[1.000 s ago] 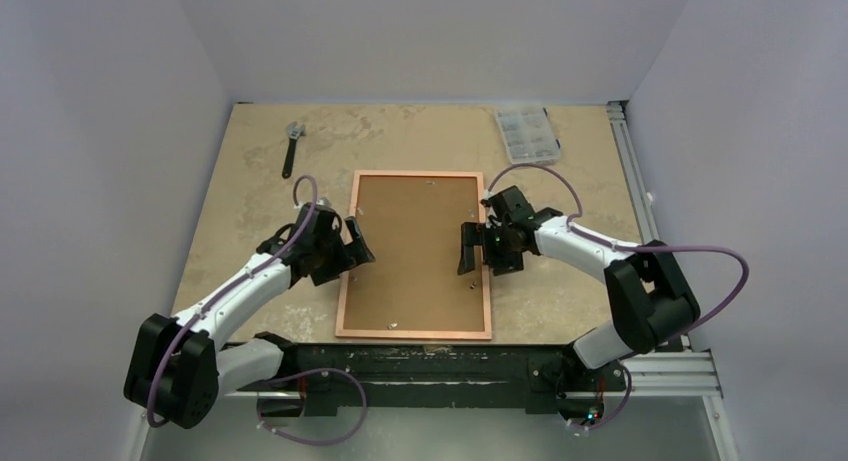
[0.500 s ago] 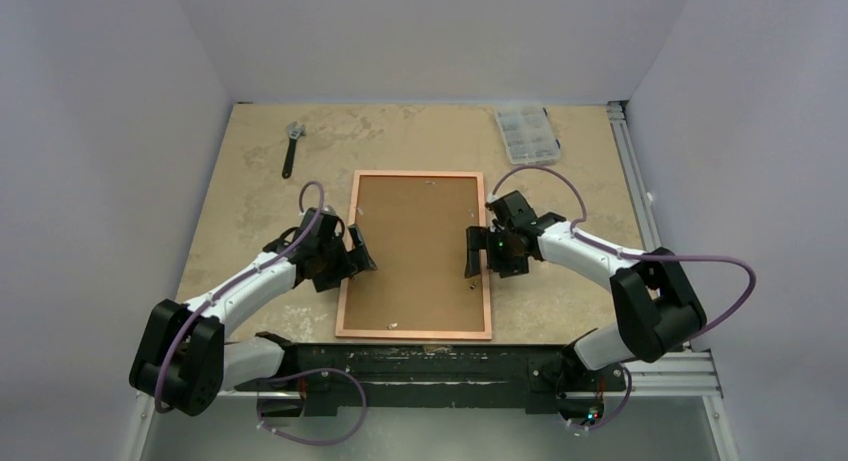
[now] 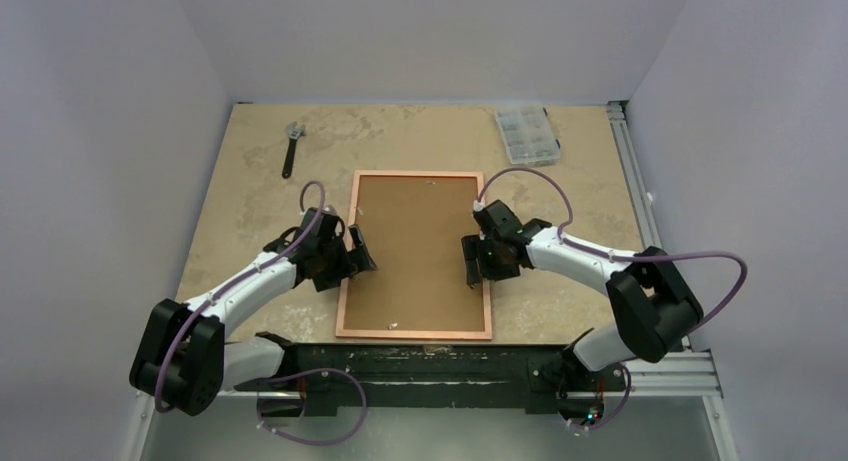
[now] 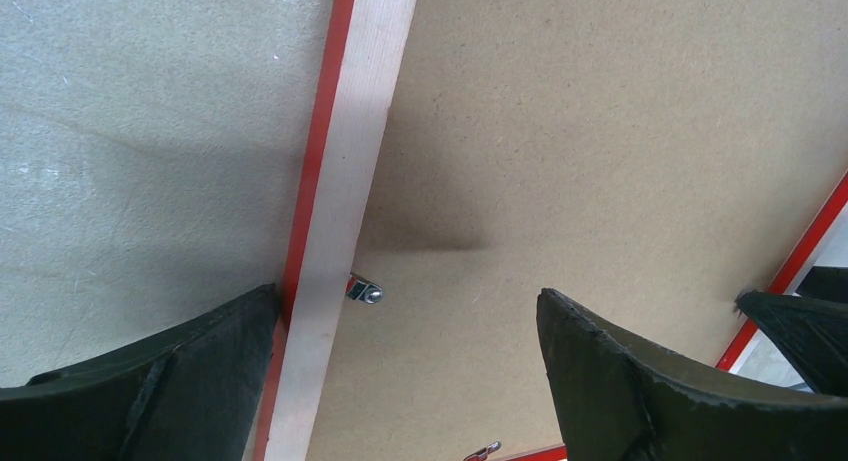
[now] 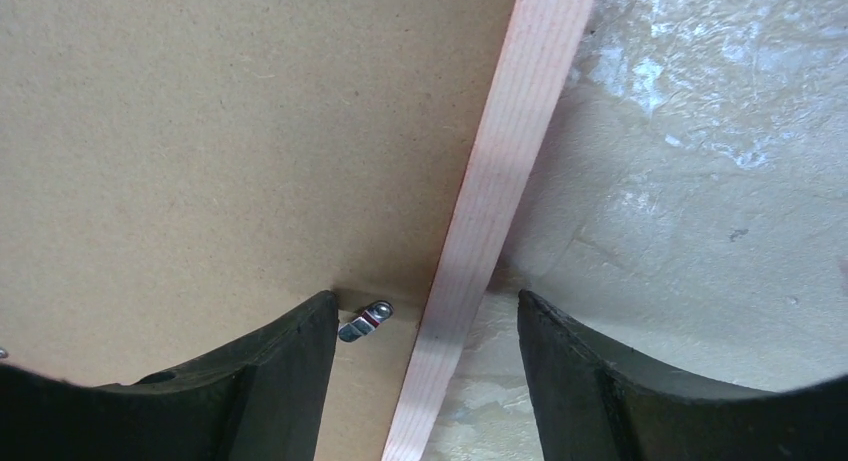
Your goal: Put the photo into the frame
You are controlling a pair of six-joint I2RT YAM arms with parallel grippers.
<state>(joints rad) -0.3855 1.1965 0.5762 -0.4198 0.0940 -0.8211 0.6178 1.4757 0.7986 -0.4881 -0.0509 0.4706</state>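
Observation:
The frame (image 3: 415, 174) lies face down mid-table, its copper-pale back rim up and a brown backing board (image 3: 415, 251) filling it. The photo is hidden. My left gripper (image 3: 358, 251) hangs open over the left rail; in the left wrist view its jaws (image 4: 405, 311) straddle the pale rail (image 4: 350, 181) and a small metal clip (image 4: 365, 292). My right gripper (image 3: 477, 264) hovers over the right rail. In the right wrist view it (image 5: 425, 311) is open astride the rail (image 5: 500, 181), one finger (image 5: 270, 381) just beside a clip (image 5: 365, 321).
A wrench (image 3: 291, 146) lies at the far left of the table and a clear compartment box (image 3: 526, 133) at the far right. An aluminium rail (image 3: 630, 181) runs along the table's right edge. Grey walls close in on three sides.
My right gripper has lowered onto the frame's right rail and its jaws have narrowed. My left gripper shifted slightly toward the left rail, still wide open.

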